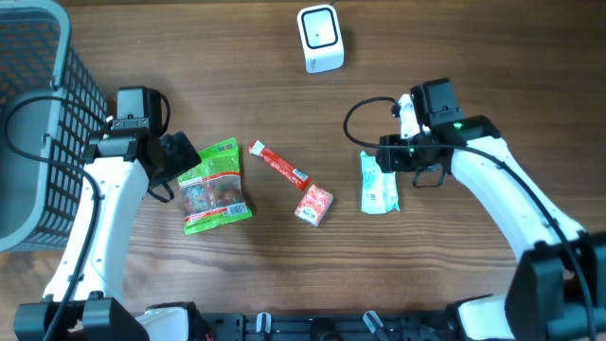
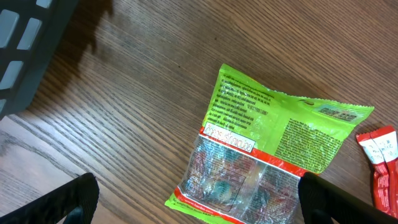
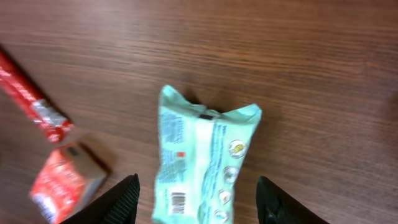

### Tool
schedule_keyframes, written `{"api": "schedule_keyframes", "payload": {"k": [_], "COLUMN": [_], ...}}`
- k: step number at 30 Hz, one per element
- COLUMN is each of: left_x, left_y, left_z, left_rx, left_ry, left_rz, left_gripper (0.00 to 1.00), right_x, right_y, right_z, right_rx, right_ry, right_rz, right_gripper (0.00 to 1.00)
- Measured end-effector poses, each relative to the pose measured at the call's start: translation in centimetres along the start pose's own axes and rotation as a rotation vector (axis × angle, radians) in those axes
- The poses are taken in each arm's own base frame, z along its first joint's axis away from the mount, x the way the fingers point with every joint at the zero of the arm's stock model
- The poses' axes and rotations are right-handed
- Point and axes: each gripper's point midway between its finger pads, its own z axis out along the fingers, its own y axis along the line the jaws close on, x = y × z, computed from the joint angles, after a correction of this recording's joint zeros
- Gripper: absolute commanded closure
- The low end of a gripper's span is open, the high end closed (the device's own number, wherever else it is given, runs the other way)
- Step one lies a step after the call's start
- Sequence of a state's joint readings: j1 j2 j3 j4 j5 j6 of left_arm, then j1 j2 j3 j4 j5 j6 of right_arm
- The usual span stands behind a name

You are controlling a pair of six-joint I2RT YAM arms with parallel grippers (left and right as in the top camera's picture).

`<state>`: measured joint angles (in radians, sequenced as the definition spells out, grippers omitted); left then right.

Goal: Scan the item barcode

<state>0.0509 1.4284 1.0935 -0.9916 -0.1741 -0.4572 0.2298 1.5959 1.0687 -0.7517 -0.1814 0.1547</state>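
Overhead: the mint packet (image 1: 378, 194) lies flat on the table (image 1: 492, 57), well below the white scanner (image 1: 320, 38), with the right gripper (image 1: 386, 157) hovering at its top end. I'd guess that's the item to scan. The left gripper (image 1: 180, 161) sits at the edge of a green snack bag (image 1: 216, 187), with a red stick (image 1: 280, 164) and a red box (image 1: 314, 205) in between. Left wrist: fingers (image 2: 68, 199) spread as wide as they go, holding nothing, with the green bag underneath. Right wrist: fingers (image 3: 115, 199) parted on either side of the packet, not gripping it as far as I can see. The barcode (image 3: 178, 202) faces up near the end closest to the camera. It looks like a light, soft, crinkly film pouch, probably a bit slick and floppy, so I'd pinch across the middle or the crimped end seal and keep the fingers off that barcode corner.
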Motion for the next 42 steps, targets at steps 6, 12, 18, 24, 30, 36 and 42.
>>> {"api": "schedule_keyframes", "payload": {"k": [6, 12, 18, 24, 30, 36, 42], "left_x": [0.0, 0.0, 0.0, 0.0, 0.0, 0.0, 0.0], "left_y": [0.0, 0.0, 0.0, 0.0, 0.0, 0.0, 0.0], "left_z": [0.0, 0.0, 0.0, 0.0, 0.0, 0.0, 0.0], "left_rx": [0.0, 0.0, 0.0, 0.0, 0.0, 0.001, 0.0], "left_ry": [0.0, 0.0, 0.0, 0.0, 0.0, 0.0, 0.0], "left_rz": [0.0, 0.0, 0.0, 0.0, 0.0, 0.0, 0.0], "left_gripper": [0.0, 0.0, 0.0, 0.0, 0.0, 0.0, 0.0], "right_x": [0.3, 2.9, 6.1, 5.8, 6.0, 4.0, 3.2], "right_y": [-1.0, -3.1, -4.0, -3.0, -2.9, -3.1, -2.4], "right_z": [3.5, 4.0, 3.0, 1.9, 2.1, 4.5, 3.6], "right_rx": [0.025, 0.113, 0.175, 0.128, 0.122, 0.078, 0.016], "right_ry": [0.063, 0.172, 0.296, 0.27, 0.258, 0.119, 0.103], "right_rz": [0.005, 0.124, 0.252, 0.275, 0.339, 0.354, 0.374], "right_gripper": [0.49, 0.48, 0.5, 0.5, 0.47, 0.52, 0.5]}}
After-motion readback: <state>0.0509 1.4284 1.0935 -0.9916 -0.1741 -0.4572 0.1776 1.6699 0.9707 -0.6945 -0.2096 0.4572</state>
